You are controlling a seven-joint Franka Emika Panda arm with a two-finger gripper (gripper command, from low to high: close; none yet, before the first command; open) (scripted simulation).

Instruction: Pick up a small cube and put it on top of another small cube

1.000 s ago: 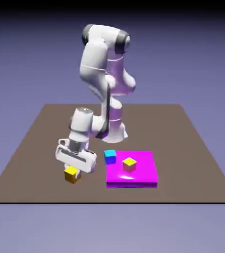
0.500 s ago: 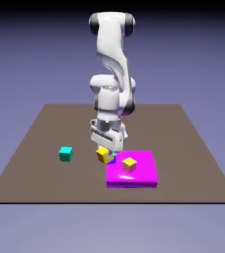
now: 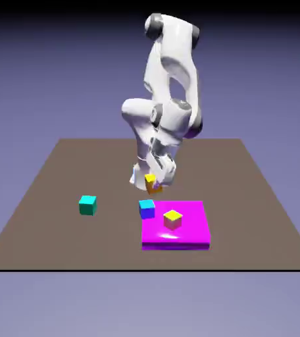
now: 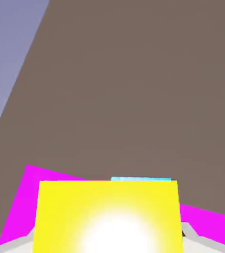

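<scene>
The gripper [image 3: 152, 183] is clamped on the small cube [image 3: 150, 180], lifted off the table [image 3: 258, 197]. It looks rigid, light, smooth-sided; flat opposite faces suit pinching.

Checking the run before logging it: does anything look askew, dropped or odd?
Nothing stands out. The gripper holds the small cube in the air above the blue cube. The teal cube sits flat on the table, and another cube rests on the magenta slab.
</scene>
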